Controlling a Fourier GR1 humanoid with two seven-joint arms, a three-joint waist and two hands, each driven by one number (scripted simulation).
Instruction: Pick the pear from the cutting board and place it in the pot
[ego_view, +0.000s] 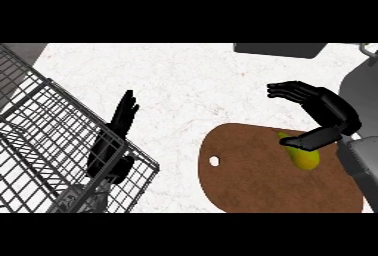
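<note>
A yellow-green pear (304, 157) lies on the right part of a brown cutting board (251, 175) that has a small hole near its left edge. My right hand (325, 107) hovers over the pear, fingers spread and curved to the left, thumb (306, 139) lying across the pear's upper side and hiding part of it. Whether the thumb touches the fruit I cannot tell. My left hand (118, 132) rests at the left, fingers straight and pointing up, holding nothing. A grey curved shape (362, 75) at the right edge may be the pot, mostly out of view.
A wire dish rack (52, 145) fills the left side, its wires passing in front of my left hand and forearm. A dark flat object (280, 48) lies at the top edge. Bare white marble counter (199, 90) stretches between rack and board.
</note>
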